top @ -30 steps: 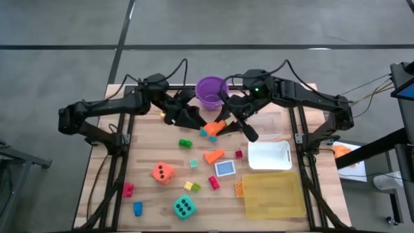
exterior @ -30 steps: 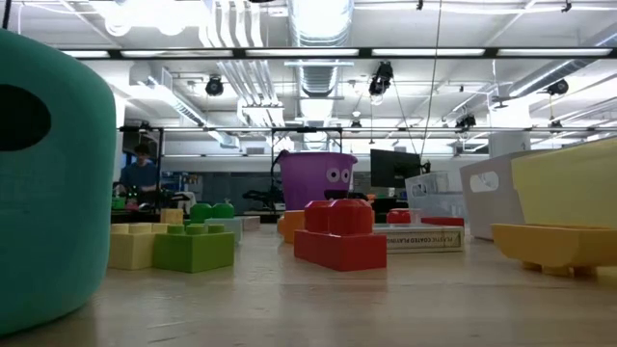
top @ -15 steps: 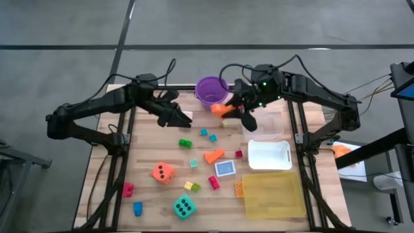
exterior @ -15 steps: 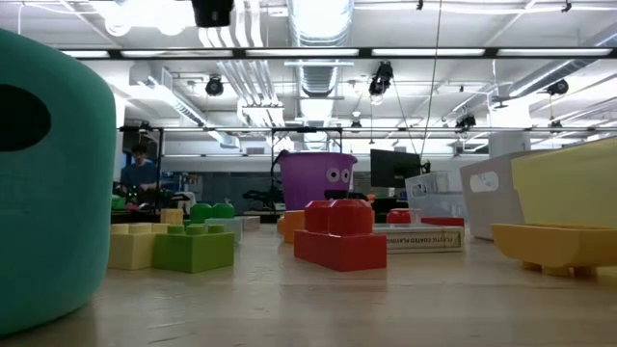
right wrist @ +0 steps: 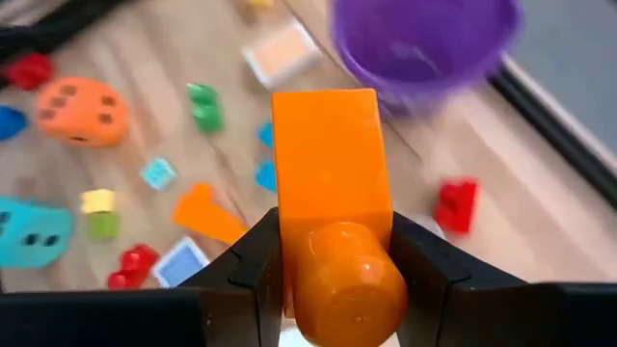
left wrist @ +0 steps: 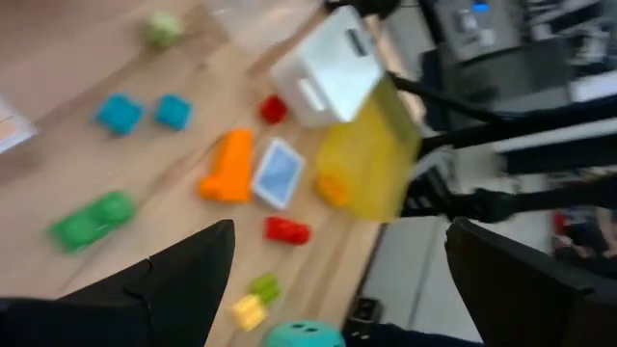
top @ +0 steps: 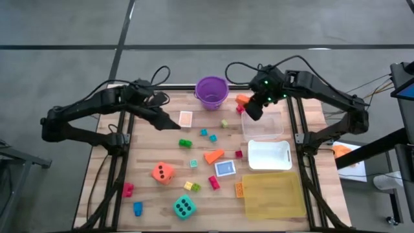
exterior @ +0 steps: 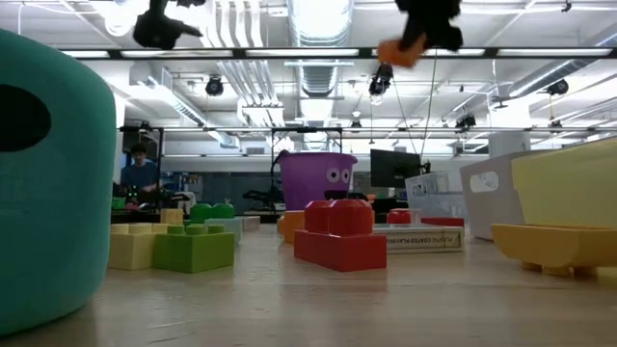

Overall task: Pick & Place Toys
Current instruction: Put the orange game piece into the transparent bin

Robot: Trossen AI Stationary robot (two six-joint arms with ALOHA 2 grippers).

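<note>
R pincer [right wrist: 333, 255] clamped on orange block [right wrist: 333, 183], raised near purple bucket [top: 211, 91]: keep grip firm, centre before release; L pincer [left wrist: 337, 280] agape, idle.

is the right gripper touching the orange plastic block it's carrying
Touching. In the right wrist view the right gripper's dark fingers press both sides of the orange plastic block; the low view shows it lifted high above the table.

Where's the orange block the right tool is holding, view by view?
High: orange block just right of the purple bucket.
Low: block at top, above the bucket.
Left wrist: not in it.
Right wrist: block centre, bucket beyond.
</note>
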